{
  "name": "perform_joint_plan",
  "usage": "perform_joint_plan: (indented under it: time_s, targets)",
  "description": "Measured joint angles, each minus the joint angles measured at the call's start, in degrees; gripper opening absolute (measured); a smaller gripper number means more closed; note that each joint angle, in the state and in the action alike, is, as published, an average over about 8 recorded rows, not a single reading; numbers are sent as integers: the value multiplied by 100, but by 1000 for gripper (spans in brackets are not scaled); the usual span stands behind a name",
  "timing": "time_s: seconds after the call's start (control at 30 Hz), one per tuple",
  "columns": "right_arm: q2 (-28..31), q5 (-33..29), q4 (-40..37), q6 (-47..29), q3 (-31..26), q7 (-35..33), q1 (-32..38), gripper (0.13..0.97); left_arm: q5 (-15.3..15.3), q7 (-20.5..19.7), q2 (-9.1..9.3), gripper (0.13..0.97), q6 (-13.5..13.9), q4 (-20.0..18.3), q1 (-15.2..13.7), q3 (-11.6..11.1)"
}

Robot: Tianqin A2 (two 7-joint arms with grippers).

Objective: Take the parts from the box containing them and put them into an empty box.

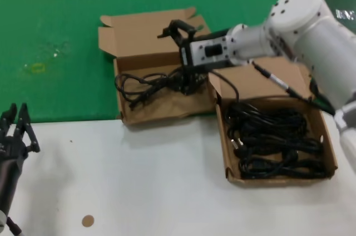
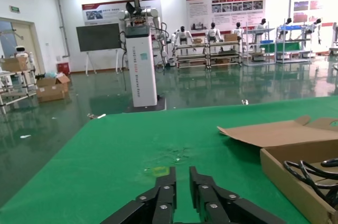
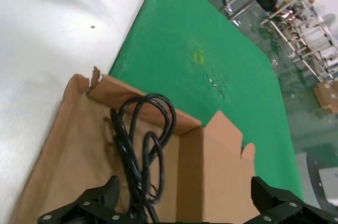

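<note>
Right gripper: the right gripper (image 1: 188, 77) reached across from the right and hung over the right end of the left box (image 1: 129, 114), just above a cord. In the right wrist view its fingers (image 3: 100, 203) stood wide apart on either side of the cord, released, with nothing clamped between them.
Left gripper: the left gripper (image 1: 16, 127) was held raised at the left edge of the bench (image 1: 139, 180), well apart from both boxes. In the left wrist view its fingers (image 2: 165, 195) lay close together, all but closed, with nothing between them.
Cord: one black cord (image 1: 146, 84) lay loosely looped on the floor of the left box, its loops (image 3: 143, 139) spread toward the left wall.
Left box: brown cardboard, lid (image 1: 147, 33) laid open on the green mat (image 1: 55, 41), its tray straddling the edge between mat and white bench.
Right box: the right box (image 1: 332, 158) stood just beside the left box on the white bench, lid partly hidden under the arm.
Bundles: a heap of black cord bundles (image 1: 272, 141) filled most of the right box.
Disc: a small brown disc (image 1: 88, 221) lay on the bench near the front edge.
</note>
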Motion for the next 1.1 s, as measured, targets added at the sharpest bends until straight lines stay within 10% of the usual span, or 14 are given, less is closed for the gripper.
perform_joint_plan:
  time_s: [0.33, 1.1]
  targets:
    - [136, 296, 932, 606, 341, 554, -928, 890, 0, 0, 0, 232, 0, 0, 0, 0]
    - [482, 1054, 3321, 2155, 1211, 1971, -3304, 966, 0, 0, 0, 638, 0, 0, 0, 0]
